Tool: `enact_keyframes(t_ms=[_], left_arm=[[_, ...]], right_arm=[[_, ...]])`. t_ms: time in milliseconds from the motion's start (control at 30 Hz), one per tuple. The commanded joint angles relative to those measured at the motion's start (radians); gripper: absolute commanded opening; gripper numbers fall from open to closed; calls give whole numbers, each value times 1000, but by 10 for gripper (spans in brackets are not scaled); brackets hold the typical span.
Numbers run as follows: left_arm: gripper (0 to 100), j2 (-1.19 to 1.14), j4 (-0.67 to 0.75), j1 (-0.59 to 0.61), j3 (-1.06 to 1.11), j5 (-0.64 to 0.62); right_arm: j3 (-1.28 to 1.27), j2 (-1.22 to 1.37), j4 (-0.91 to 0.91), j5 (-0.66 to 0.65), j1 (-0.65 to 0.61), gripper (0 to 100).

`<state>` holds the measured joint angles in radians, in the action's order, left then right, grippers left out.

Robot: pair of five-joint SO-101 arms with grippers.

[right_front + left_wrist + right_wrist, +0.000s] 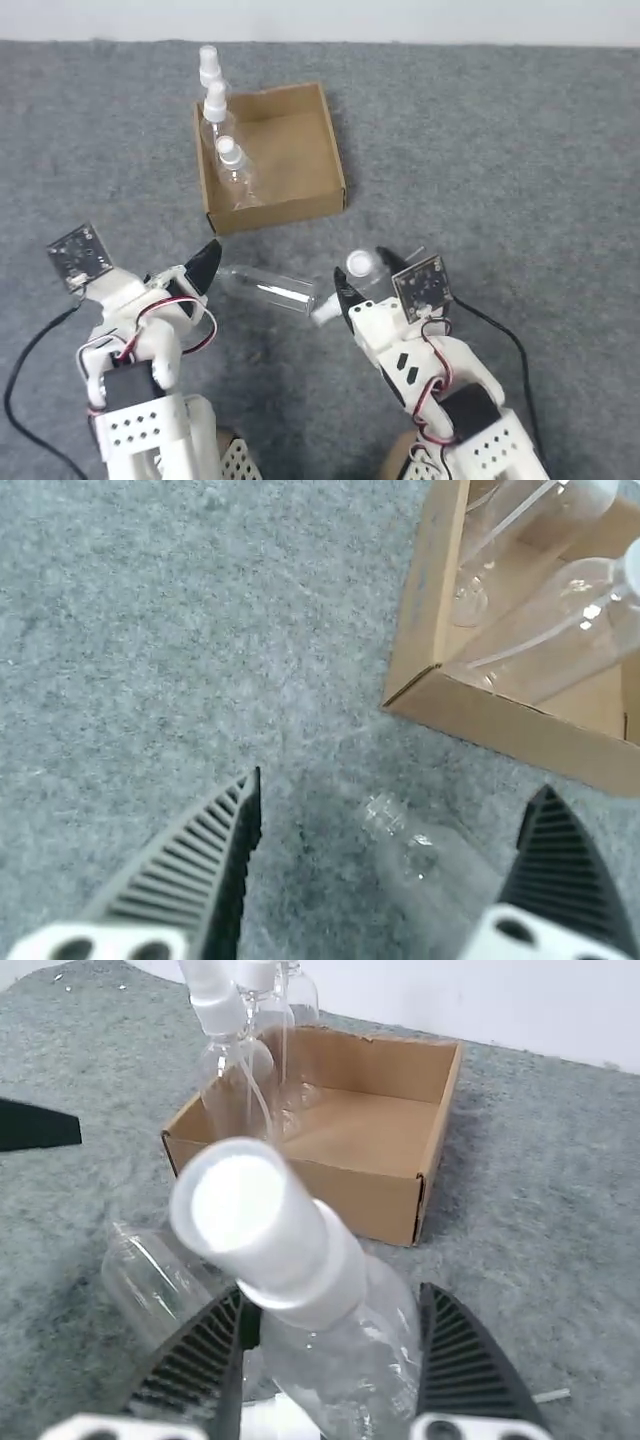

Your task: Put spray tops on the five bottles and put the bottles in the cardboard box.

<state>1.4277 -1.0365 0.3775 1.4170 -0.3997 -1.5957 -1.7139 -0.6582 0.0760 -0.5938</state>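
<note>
We count three topped bottles [238, 182] already in the box [336, 165] by the surface's far edge. Our right hand [362, 278] grips a topped fourth bottle [290, 1230]. Our left hand [400, 788] gapes wide beside the topless fifth bottle [270, 288], which lies between the hands.

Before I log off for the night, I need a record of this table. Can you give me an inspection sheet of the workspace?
Surface: grey carpet.
Job's things: cardboard box holds three capped bottles along one wall. An uncapped bottle lies on the carpet between the arms. A fifth bottle has its top on. A white piece beside it is likely a spray top.
Clutter: thin clear straw-like piece.
Grippers: left claw open, beside the uncapped bottle's neck; right claw shut on the fifth bottle.
Cables: black cables trail beside both arms.
Surroundings: white wall.
</note>
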Motion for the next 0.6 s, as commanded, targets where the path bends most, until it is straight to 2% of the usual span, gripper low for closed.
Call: enact_keyframes(t_ms=[0,567], left_arm=[[378,14,0,5,-8,0],[378,14,31,0,18,0]], right_arm=[[118,-22,-24,2,16,127],[261,-12,-22,-28,10,127]])
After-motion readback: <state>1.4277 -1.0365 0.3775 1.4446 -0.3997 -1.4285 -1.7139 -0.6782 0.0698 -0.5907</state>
